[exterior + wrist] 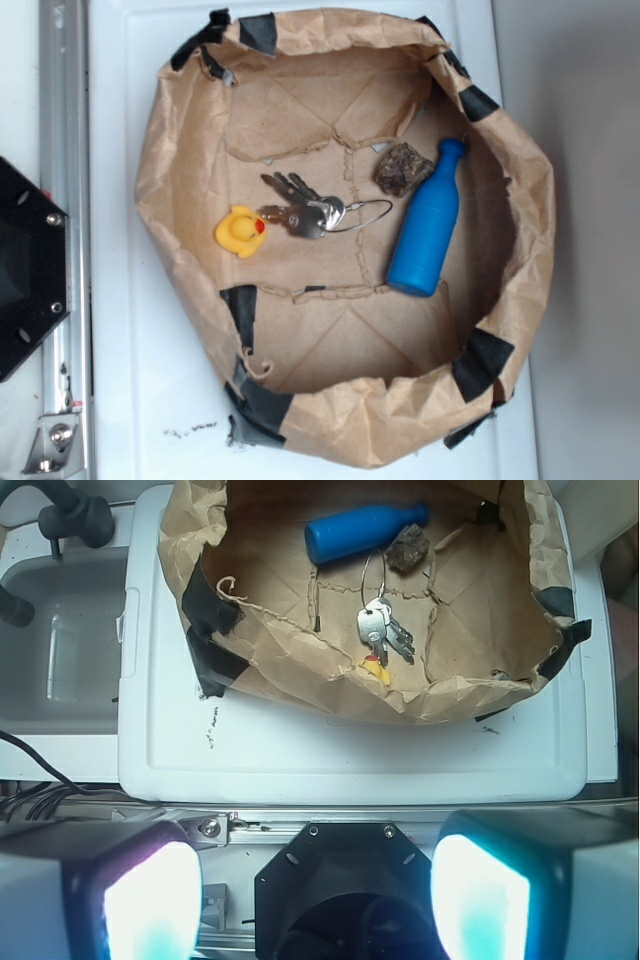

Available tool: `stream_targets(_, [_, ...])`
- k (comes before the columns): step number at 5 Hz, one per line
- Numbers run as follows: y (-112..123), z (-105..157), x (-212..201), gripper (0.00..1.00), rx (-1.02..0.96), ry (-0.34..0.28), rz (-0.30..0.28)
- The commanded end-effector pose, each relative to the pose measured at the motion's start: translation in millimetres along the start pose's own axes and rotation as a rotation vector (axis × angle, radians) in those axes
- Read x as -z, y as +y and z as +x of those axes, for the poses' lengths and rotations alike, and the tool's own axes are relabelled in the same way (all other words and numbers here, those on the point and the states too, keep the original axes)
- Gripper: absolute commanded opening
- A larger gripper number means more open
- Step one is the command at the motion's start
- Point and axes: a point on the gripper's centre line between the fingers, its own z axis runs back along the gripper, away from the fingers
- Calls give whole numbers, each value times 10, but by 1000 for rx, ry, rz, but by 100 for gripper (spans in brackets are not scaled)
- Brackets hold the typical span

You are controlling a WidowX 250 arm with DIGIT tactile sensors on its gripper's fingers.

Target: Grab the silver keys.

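Pincer [320, 900] hangs wide open, holding nothing. Both fingers [140, 900] sit at the bottom corners of the wrist view, pads glowing teal, well apart from each other.

A white plastic tabletop [130, 380] lay under even light, a metal rail [62, 150] along its left and a grey surface [590, 150] at right.
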Motion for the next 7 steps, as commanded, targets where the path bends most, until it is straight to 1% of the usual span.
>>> stream_targets(1, [0, 0, 0, 100, 0, 0, 0])
stream_targets(2, [-52, 331, 103, 100, -39, -42, 14])
stream_targets(3, [0, 632, 214, 100, -120, -89, 40])
stream_targets(4, [80, 848, 342, 100, -88, -82, 32])
stream_targets(5, [159, 1078, 471, 100, -49, -116, 36])
stream_targets(6, [268, 1309, 659, 100, 27, -120, -2])
stream_targets(7, [343, 1462, 885, 100, 62, -139, -56])
